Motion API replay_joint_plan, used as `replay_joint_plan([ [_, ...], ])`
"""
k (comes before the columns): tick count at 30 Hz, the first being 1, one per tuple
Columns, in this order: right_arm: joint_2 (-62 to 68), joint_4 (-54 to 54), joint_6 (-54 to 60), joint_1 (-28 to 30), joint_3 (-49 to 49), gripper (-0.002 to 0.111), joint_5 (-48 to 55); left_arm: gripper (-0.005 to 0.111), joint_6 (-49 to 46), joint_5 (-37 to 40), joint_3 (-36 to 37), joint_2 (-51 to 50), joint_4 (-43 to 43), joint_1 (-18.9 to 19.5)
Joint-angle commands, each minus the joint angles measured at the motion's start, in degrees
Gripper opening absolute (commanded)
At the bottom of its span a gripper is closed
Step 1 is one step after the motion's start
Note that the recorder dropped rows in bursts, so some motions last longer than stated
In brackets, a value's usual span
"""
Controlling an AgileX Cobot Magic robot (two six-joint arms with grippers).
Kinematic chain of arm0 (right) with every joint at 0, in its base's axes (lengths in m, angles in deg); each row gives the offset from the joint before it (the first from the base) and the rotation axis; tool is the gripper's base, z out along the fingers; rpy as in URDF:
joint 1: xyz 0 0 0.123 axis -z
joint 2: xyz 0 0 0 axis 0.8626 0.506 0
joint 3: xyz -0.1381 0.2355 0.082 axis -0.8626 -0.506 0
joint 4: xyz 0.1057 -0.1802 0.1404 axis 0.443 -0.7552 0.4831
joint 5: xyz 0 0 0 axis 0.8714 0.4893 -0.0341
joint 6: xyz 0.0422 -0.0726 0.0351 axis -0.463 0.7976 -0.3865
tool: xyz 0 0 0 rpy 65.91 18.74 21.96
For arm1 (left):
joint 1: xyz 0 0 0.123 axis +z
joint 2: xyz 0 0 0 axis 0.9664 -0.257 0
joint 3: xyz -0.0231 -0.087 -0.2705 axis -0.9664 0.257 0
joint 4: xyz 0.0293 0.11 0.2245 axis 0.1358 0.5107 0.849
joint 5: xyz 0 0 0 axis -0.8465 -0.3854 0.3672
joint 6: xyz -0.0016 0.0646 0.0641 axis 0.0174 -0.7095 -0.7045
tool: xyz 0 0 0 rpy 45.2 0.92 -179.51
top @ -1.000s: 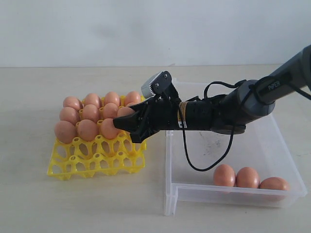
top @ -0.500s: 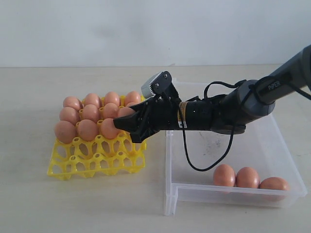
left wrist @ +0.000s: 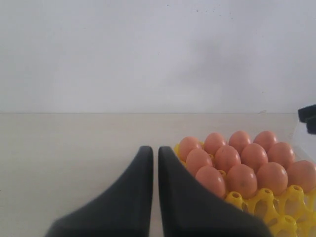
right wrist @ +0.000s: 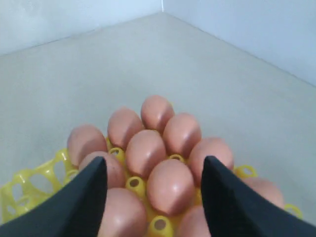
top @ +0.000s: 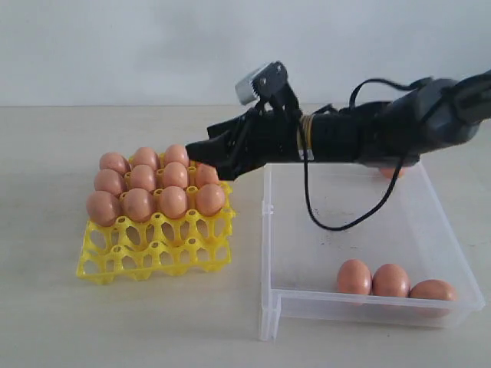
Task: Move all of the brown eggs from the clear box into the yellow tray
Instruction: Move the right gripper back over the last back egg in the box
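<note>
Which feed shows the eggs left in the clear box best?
The exterior view: the whole clear box shows, with three brown eggs along its near wall and an orange patch, perhaps a fourth, behind the right arm. Both wrist views face the yellow tray and show none of the boxed eggs.

Exterior view frontal, raised, mid-distance, left wrist view low, level, right wrist view close overhead, all sharing the tray (top: 153, 249) of eggs (top: 173, 202).

A pale beige tabletop (top: 46, 322) carries a bright yellow plastic egg tray (top: 153, 257) beside a transparent shallow plastic box (top: 368, 308).
</note>
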Motion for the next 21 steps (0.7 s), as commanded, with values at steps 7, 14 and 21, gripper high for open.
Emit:
replay_joint_plan([
  [7,-19.34,-34.44,-39.88,2.43,-0.60,0.000,45.99,0.004,-0.01,-0.83,0.22,0.17,-0.30,0.12],
  [14,-16.67,-24.59,-20.02,2.09,-0.60,0.000,68.87,0.004,-0.01,-0.83,0.22,0.17,-0.30,0.12],
  [21,-13.18,29.37,35.73,7.71,4.87,0.000,83.68,0.004,-0.01,-0.83,0.22,0.17,-0.30,0.12],
])
